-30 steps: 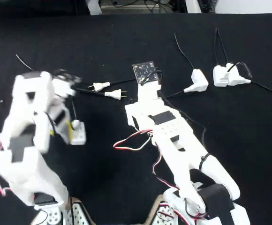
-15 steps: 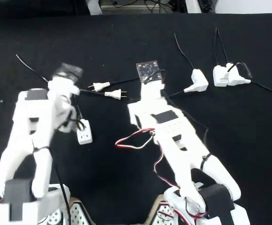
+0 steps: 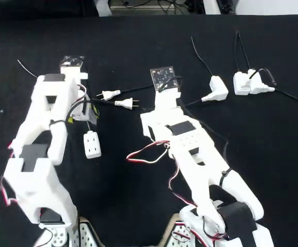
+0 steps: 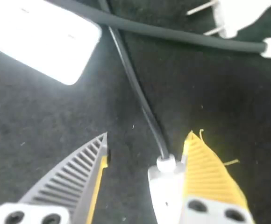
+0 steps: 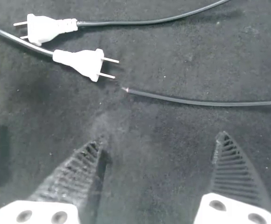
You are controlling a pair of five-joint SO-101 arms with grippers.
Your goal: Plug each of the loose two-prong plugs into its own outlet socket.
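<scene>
Left claw (image 4: 147, 142) is spread, not pinching anything yet. What looks like the cord end of the white socket block sits between the fingers, right up against the yellow pad (image 4: 205, 172), with a gap on the grey finger's side. So I'd call this the grab step. To do it well I'd centre the claw on that body so both sides meet it square. I'd also close on the hard shell rather than the cord, otherwise it'll likely twist when a plug gets pushed in. The socket block (image 3: 91, 144) lies flat on the table (image 3: 138, 41). It's loose, so an angled push would probably just shove it along, and a straight-in push looks safer. A bit further out are two plugs, close together: the far plug (image 3: 109, 94) has its prongs toward the left arm and the near plug (image 3: 124, 104) has them the other way. The right claw (image 5: 154, 170) hangs spread wide near those two, holding nothing. It looks free to pick up a plug.
</scene>
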